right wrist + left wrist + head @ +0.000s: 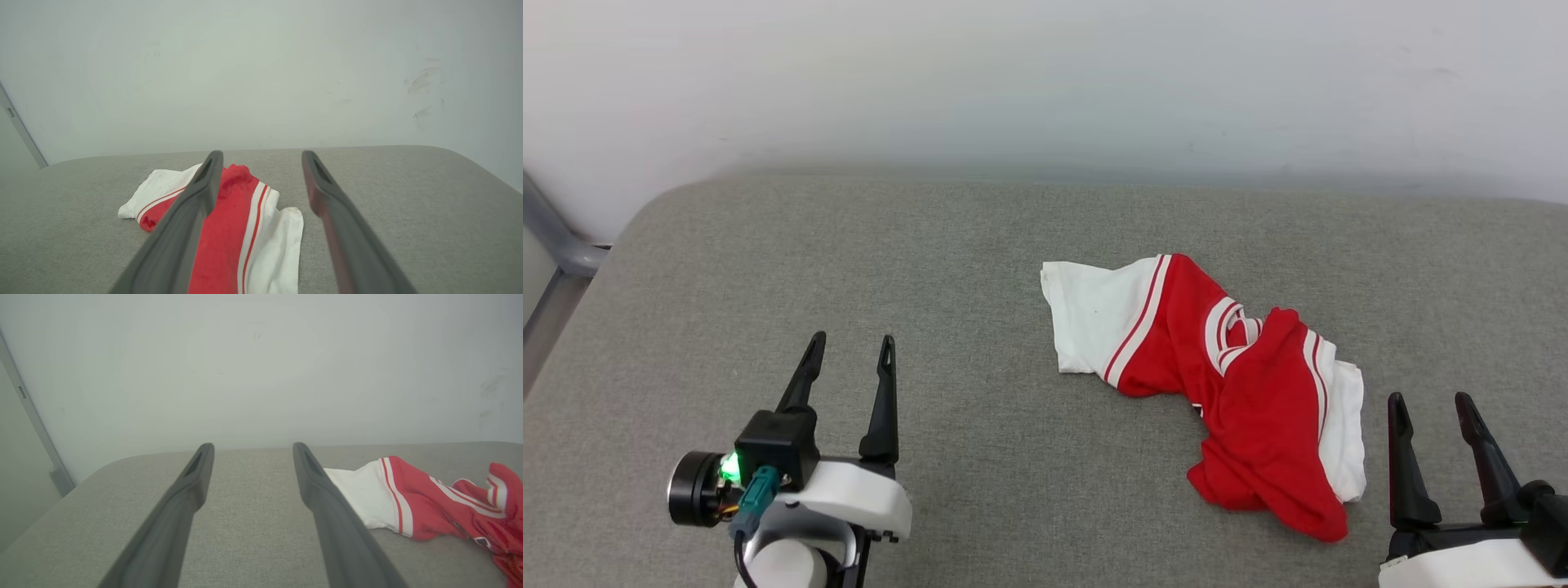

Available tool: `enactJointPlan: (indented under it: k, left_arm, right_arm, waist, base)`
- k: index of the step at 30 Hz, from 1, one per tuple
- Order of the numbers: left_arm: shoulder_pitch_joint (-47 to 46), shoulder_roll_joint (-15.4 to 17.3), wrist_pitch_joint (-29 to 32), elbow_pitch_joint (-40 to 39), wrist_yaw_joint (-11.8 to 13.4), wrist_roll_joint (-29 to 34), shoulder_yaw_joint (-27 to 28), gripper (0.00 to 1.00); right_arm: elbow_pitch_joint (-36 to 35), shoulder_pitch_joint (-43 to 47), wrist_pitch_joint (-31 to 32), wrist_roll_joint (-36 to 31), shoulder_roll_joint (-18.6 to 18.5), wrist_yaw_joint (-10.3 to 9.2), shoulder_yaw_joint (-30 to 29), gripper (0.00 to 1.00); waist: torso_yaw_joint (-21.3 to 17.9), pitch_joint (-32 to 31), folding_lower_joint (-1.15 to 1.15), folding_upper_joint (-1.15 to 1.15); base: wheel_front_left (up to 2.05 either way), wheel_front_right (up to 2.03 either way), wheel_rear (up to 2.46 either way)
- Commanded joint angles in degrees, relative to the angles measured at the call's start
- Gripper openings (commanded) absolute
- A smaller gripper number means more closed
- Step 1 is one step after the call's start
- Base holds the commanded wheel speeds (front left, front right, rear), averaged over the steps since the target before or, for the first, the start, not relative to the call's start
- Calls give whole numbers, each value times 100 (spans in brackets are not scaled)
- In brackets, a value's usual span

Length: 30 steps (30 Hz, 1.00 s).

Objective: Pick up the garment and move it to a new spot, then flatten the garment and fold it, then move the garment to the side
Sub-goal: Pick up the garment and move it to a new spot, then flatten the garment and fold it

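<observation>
The garment (1241, 384), a red jersey shirt with white sleeves and striped trim, lies crumpled on the grey padded surface (980, 269), right of centre. My left gripper (849, 347) hovers open at the lower left, well clear of the cloth, its fingers empty. In the left wrist view the garment (425, 498) shows to the right of my left gripper (252, 451). My right gripper (1431, 404) is open at the lower right, just right of the shirt's near end. In the right wrist view the garment (237, 228) lies under and left of my right gripper (262, 158).
A pale wall (1045, 82) rises behind the surface's far edge. A grey metal frame (556, 245) stands at the far left, beyond the rounded corner. Bare grey padding spreads across the left half and the far right.
</observation>
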Motion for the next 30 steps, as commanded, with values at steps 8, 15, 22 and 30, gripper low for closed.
enactJointPlan:
  k: [8,15,22,30]
  left_arm:
    - [749,-513,-14,-48,-485,540,780,100]
    - [1001,-879,-14,88,-899,892,1188,100]
    - [1049,-1111,-14,176,-1184,1139,1516,100]
    - [1045,-1277,-14,286,-1390,1337,1729,100]
  right_arm:
    - [80,136,-13,64,10,-2,71,100]
    - [127,251,-13,93,10,-2,117,100]
    - [142,318,-13,141,9,-2,150,100]
    - [124,320,-13,153,10,-2,162,100]
  waist:
    - [-81,-55,1,0]
    - [-89,-105,1,0]
    - [-102,-131,1,0]
    - [-92,-125,1,0]
  base:
    - [0,0,0]
    - [0,0,0]
    - [0,0,0]
    - [0,0,0]
